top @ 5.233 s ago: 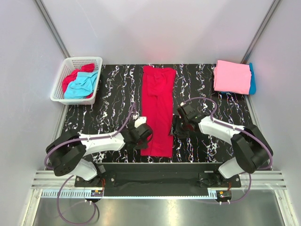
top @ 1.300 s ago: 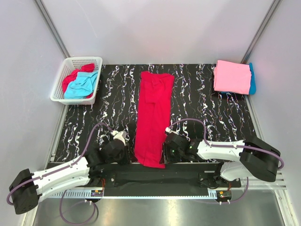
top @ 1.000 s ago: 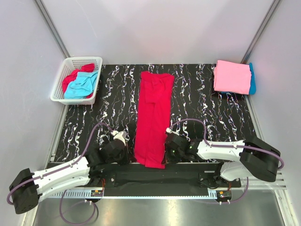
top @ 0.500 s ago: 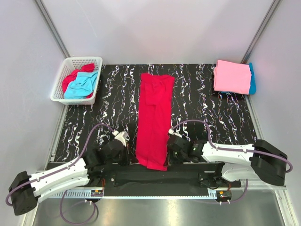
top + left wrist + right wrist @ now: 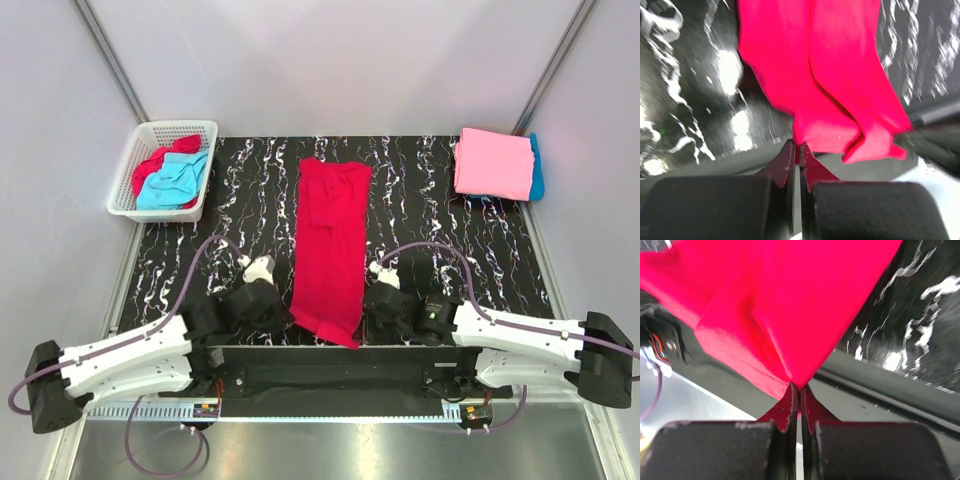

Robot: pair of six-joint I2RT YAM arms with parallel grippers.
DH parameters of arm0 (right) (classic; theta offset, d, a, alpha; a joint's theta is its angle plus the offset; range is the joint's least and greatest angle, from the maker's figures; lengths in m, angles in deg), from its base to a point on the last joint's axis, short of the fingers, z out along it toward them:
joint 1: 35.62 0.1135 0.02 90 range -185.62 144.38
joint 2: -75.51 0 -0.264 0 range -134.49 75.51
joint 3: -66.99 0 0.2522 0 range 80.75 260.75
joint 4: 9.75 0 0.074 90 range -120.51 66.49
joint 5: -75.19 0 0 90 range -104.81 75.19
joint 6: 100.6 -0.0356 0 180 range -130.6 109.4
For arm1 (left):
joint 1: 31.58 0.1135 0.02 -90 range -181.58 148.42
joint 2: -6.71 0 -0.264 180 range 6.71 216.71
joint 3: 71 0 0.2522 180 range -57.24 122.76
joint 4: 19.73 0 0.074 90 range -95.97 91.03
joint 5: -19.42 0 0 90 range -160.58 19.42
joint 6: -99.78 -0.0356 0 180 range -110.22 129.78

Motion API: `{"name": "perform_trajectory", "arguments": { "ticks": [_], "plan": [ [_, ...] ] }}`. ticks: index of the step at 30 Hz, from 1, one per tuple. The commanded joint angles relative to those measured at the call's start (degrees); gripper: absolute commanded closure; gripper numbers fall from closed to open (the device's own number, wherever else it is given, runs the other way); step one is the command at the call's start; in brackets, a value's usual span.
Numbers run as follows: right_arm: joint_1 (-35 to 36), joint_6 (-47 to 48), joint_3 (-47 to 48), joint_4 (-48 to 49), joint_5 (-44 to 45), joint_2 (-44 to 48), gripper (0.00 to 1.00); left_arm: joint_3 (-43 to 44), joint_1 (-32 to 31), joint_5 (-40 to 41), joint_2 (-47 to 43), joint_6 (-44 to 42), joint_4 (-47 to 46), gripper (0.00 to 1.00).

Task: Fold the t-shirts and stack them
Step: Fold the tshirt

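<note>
Left gripper and right gripper pinch corners of the crimson t-shirt at the table near edge — limp, light (sags between).

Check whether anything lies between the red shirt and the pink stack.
Nothing visible: only bare table lies between red shirt and pink stack. Left pincer and right pincer grip the shirt's near hem.

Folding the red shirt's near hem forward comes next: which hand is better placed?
Neither alone: the left hand and right hand each pinch a near corner of the red t-shirt, so both should lift together.
</note>
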Motion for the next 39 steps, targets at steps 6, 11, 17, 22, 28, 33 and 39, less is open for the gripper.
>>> {"name": "perform_trajectory", "arguments": {
  "ticks": [6, 11, 17, 22, 28, 33, 39],
  "plan": [
    [-2.7, 6.4, 9.9, -10.2, 15.7, -2.6, 1.00, 13.0, 0.0, 17.2, 14.7, -1.0, 4.9, 1.00],
    [-11.7, 15.0, 14.3, -9.2, 16.3, -6.6, 1.00, 19.6, 0.1, 23.2, 19.9, -1.4, 7.4, 1.00],
    [-21.8, 24.2, 18.2, -4.2, 14.1, -11.8, 1.00, 26.1, 4.1, 26.4, 27.2, -4.2, 6.8, 1.00],
    [-28.3, 29.3, 20.8, 2.7, 8.3, -17.8, 1.00, 30.9, 8.9, 27.4, 33.1, -8.8, 4.2, 1.00],
    [-33.7, 34.3, 28.4, 7.4, 1.7, -29.4, 1.00, 34.6, 16.1, 24.4, 41.5, -13.8, -2.4, 1.00],
    [-37.2, 36.5, 37.4, 8.0, -1.2, -39.9, 1.00, 40.9, 20.4, 20.8, 50.8, -17.4, -5.8, 1.00],
    [-40.4, 37.4, 45.4, 7.5, -3.4, -47.5, 1.00, 48.0, 24.8, 15.7, 59.4, -21.0, -7.9, 1.00]
  ]
}}
